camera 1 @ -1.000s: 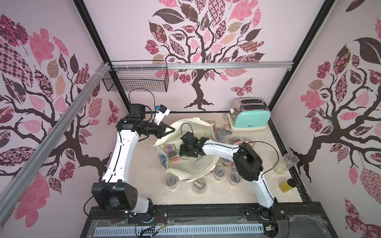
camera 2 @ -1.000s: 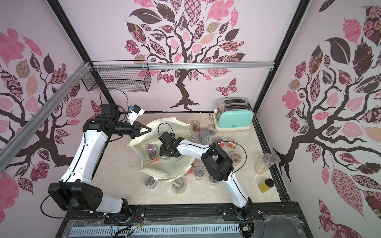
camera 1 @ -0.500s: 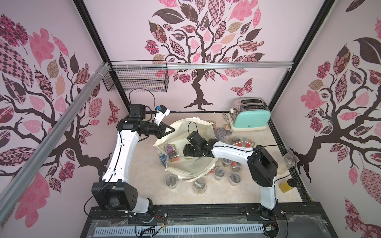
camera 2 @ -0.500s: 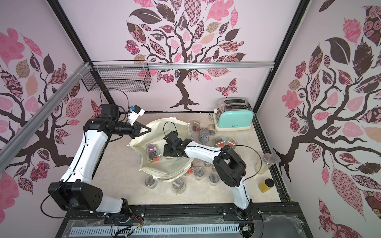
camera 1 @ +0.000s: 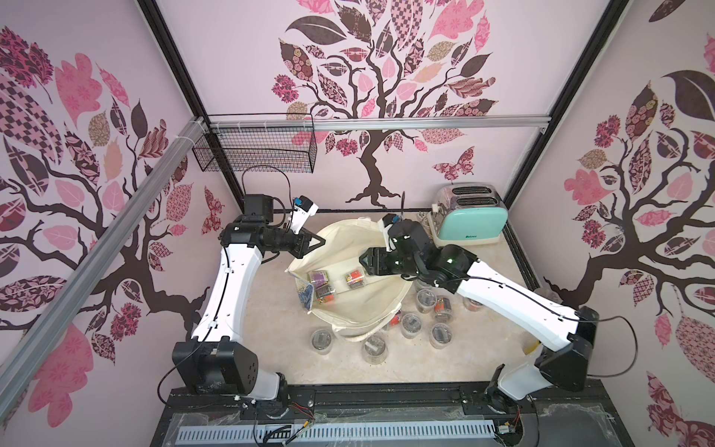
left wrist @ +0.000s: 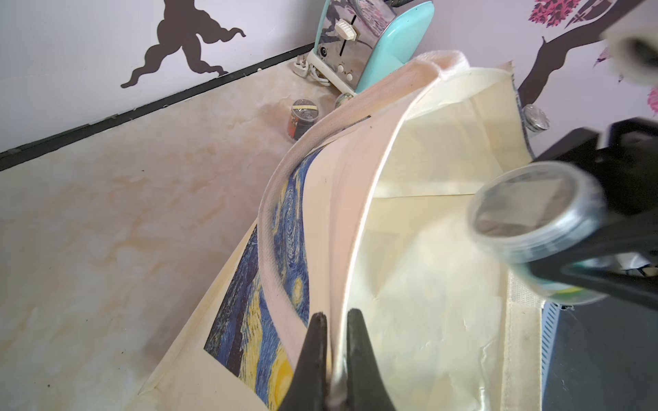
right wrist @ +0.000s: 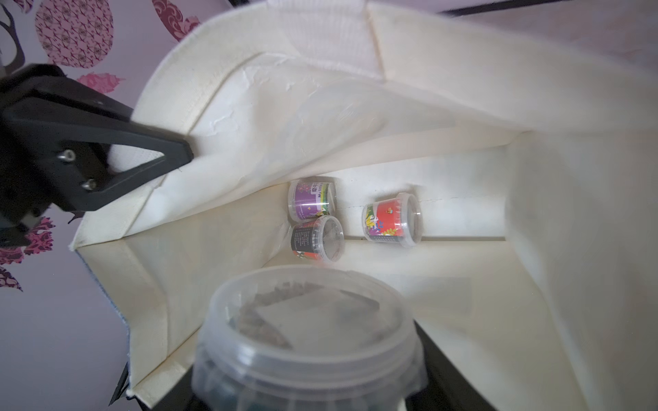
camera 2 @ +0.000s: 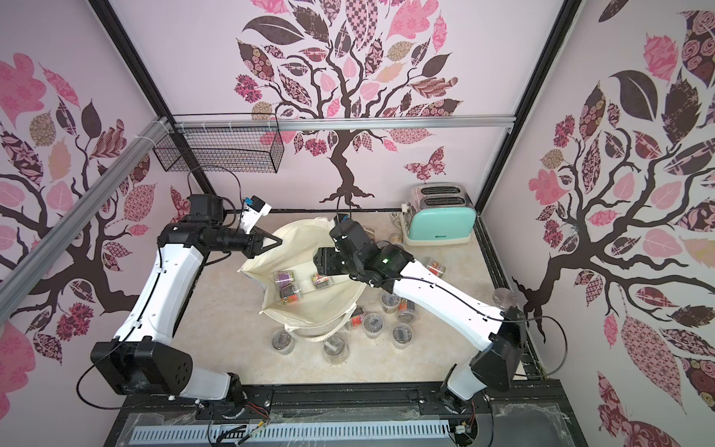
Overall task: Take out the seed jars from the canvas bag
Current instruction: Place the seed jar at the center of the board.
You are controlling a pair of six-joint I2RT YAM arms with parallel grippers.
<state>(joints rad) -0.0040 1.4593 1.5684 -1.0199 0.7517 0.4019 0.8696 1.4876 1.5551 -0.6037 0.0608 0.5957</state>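
Observation:
The cream canvas bag lies open in the middle of the table, its blue-and-yellow print showing outside. My left gripper is shut on the bag's rim and holds the mouth up. My right gripper hangs over the bag's mouth, shut on a clear seed jar. Three seed jars lie on their sides at the bottom: purple, dark, red.
Several seed jars stand on the table in front of and to the right of the bag. Another jar stands behind it near a mint toaster. A black wire basket hangs on the back wall.
The right arm's elbow has swung out to the right, and its gripper has drawn slightly back and right over the bag. The left arm and the bag have stayed put.

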